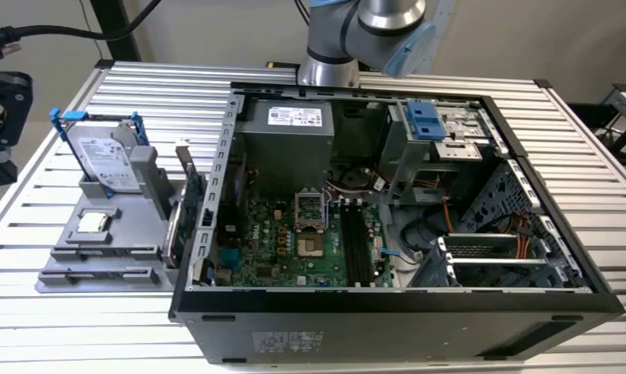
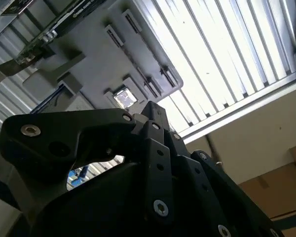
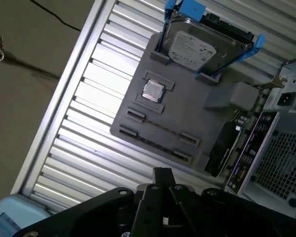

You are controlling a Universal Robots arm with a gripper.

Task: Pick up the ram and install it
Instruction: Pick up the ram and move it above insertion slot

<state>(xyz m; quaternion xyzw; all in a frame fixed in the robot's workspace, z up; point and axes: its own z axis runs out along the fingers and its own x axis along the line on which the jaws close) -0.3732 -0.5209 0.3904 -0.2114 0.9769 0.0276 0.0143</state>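
The black linkage gripper (image 3: 163,174) is closed. It hangs just off the grey plastic fixture plate (image 3: 187,113), past its slotted edge. The ram (image 3: 158,129) is seemingly the thin stick standing edge-on in that plate, near the square silver processor chip (image 3: 153,91), and it sits untouched. We judge a good approach squares up across its thin edge, centred along its length.

One PC case (image 1: 396,323), one hard drive (image 1: 104,160), one fixture (image 1: 94,261), one processor (image 1: 92,223).
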